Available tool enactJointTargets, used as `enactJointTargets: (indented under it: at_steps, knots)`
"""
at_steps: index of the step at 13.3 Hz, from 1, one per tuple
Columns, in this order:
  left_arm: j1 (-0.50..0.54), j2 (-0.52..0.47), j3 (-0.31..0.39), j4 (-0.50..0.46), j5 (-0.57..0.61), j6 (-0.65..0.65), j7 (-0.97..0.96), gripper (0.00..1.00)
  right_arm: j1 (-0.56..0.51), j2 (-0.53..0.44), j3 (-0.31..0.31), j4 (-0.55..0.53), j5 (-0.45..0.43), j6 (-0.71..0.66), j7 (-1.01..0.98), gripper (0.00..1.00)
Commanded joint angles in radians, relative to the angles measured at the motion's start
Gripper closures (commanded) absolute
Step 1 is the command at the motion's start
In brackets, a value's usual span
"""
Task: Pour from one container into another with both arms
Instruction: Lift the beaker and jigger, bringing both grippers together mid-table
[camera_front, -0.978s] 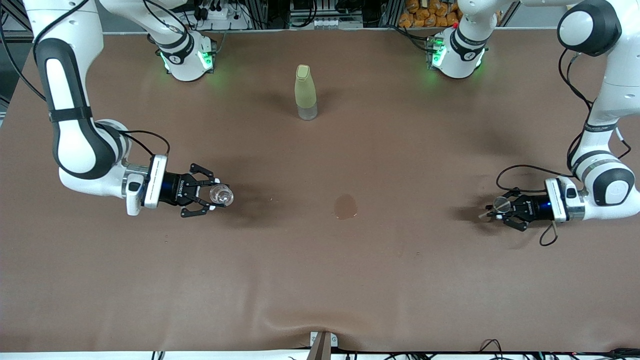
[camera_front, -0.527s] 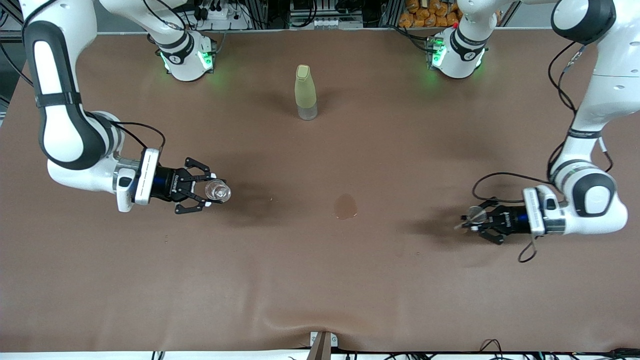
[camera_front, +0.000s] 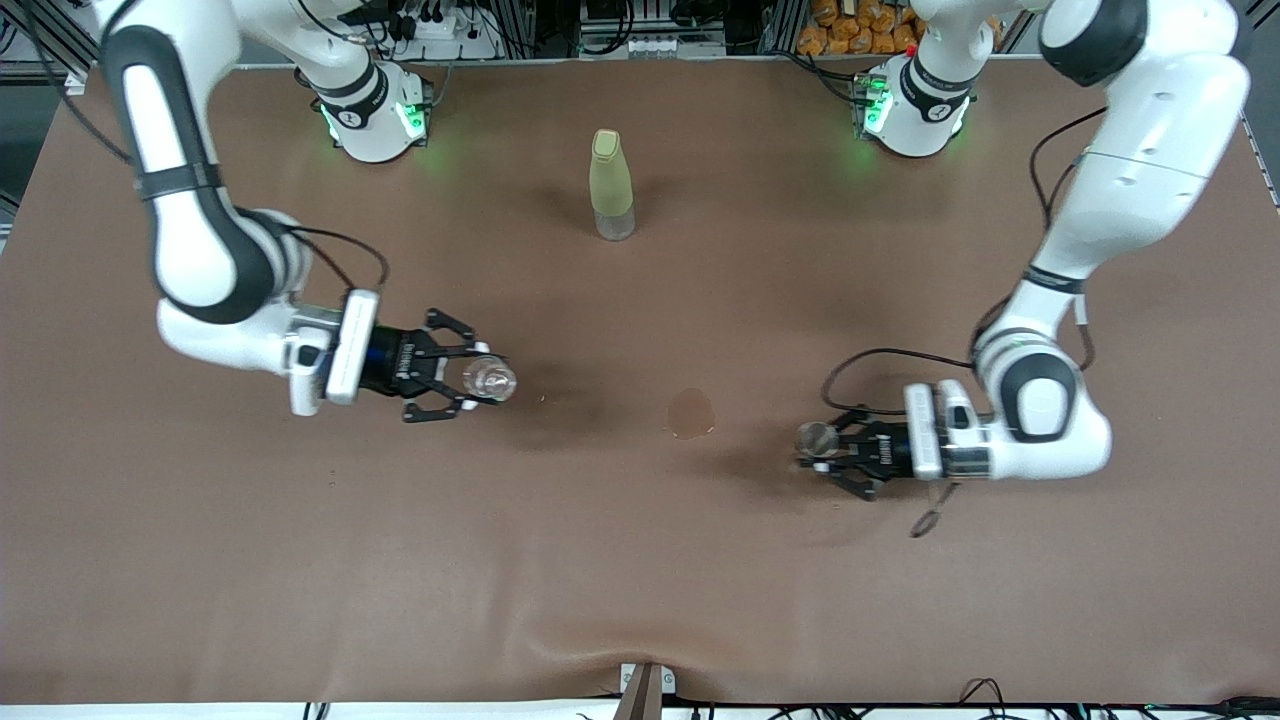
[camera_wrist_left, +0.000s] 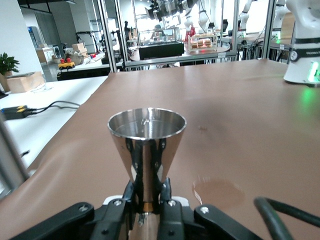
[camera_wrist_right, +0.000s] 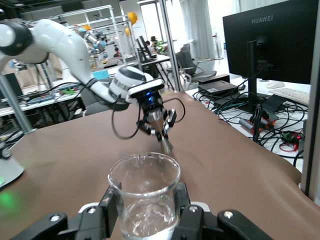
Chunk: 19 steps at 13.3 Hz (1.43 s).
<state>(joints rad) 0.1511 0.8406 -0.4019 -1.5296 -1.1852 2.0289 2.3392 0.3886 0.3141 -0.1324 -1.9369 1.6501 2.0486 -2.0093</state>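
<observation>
1. The right gripper (camera_front: 478, 381) is up over the table (camera_front: 640, 560) toward the right arm's end, its fingers pinching a small clear glass cup (camera_front: 491, 379).
2. In the right wrist view the cup (camera_wrist_right: 144, 192) stands upright between the finger pads, with clear liquid in its bottom.
3. The left gripper (camera_front: 826, 445) is over the table toward the left arm's end, its fingers clamped on the narrow waist of a silver jigger (camera_front: 815, 437).
4. In the left wrist view the jigger (camera_wrist_left: 146, 145) stands upright with its open round rim up.
5. A dark stain (camera_front: 691, 413) marks the table between the two grippers.
6. A tall yellow-green bottle (camera_front: 610, 184) stands upright near the arms' bases, well apart from both.
</observation>
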Motion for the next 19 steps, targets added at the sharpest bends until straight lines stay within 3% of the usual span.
enactJointTargets:
  at_steps: [1,4,7,9,14,17,19]
  knots:
    - [-0.102,0.002,0.006,-0.004,-0.118,0.065,0.066,1.00,0.142,-0.018,-0.009,-0.011,0.156,0.128,0.014,0.87]
    - [-0.200,0.015,0.012,-0.009,-0.226,0.132,0.118,1.00,0.260,-0.009,-0.010,0.013,0.327,0.218,0.012,0.87]
    - [-0.265,0.040,0.012,-0.009,-0.263,0.192,0.147,1.00,0.337,-0.007,-0.009,0.030,0.387,0.338,0.018,0.87]
    - [-0.298,0.048,0.015,-0.011,-0.304,0.208,0.153,1.00,0.368,0.014,-0.009,0.029,0.480,0.338,0.011,0.87]
    - [-0.318,0.068,0.017,-0.009,-0.332,0.238,0.184,1.00,0.380,0.060,-0.009,0.024,0.599,0.338,0.017,0.88]
    - [-0.317,0.066,0.017,-0.009,-0.333,0.238,0.187,1.00,0.423,0.097,-0.009,0.029,0.794,0.338,0.021,0.89]
    - [-0.315,0.064,0.017,-0.009,-0.332,0.240,0.187,1.00,0.438,0.117,-0.009,0.044,0.833,0.340,0.024,0.89]
